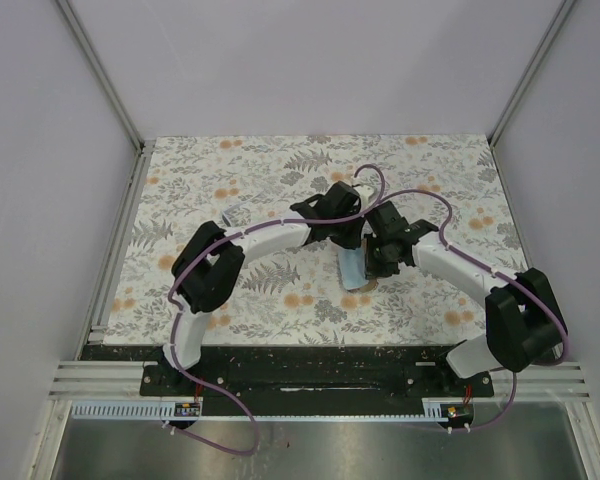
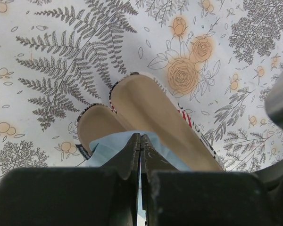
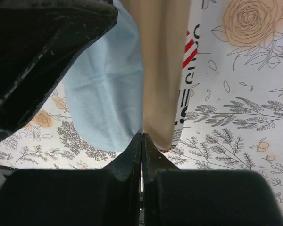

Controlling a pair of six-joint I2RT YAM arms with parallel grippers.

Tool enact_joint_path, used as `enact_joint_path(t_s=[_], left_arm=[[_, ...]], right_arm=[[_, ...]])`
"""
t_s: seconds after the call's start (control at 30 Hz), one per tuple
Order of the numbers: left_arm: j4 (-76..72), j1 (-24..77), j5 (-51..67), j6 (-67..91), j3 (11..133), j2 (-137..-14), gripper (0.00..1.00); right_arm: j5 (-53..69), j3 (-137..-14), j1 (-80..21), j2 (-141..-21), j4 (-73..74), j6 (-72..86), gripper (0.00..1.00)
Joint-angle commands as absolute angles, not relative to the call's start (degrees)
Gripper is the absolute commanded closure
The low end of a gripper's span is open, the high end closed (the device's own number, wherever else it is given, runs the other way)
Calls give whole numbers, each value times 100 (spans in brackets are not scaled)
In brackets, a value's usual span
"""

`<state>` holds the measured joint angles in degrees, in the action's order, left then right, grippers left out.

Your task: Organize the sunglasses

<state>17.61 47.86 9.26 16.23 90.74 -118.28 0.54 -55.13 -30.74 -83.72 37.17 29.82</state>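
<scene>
The open stars-and-stripes case (image 2: 155, 108) lies on the floral table, its tan inside facing up. My left gripper (image 2: 140, 136) is shut on the light blue cloth (image 2: 106, 143) and holds it just over the case. My right gripper (image 3: 142, 135) is shut on the edge of the cloth, over the case's end (image 3: 162, 94). In the top view both grippers meet mid-table, the left (image 1: 348, 238) and the right (image 1: 382, 262), with the cloth (image 1: 352, 270) hanging between them. The sunglasses are not visible in any view.
A small pale thing (image 1: 230, 213) shows beside the left arm's elbow; I cannot tell what it is. Grey walls with metal rails (image 1: 120, 240) enclose the floral table (image 1: 280, 170) on three sides. The arm bases stand at the near edge.
</scene>
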Motion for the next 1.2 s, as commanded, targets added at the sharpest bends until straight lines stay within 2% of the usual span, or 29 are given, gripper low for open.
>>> enact_joint_path(t_s=[0.0,1.17], left_arm=[[1196,4852,1081,1538,9308,-11865,100],[984,4860,1107,1723,10204,-12867,100]], right_arm=[[-158,-5493,-2927,-8420,3735,2883,100],[-720,-5572,-2602,-8622,3955,2751,99]])
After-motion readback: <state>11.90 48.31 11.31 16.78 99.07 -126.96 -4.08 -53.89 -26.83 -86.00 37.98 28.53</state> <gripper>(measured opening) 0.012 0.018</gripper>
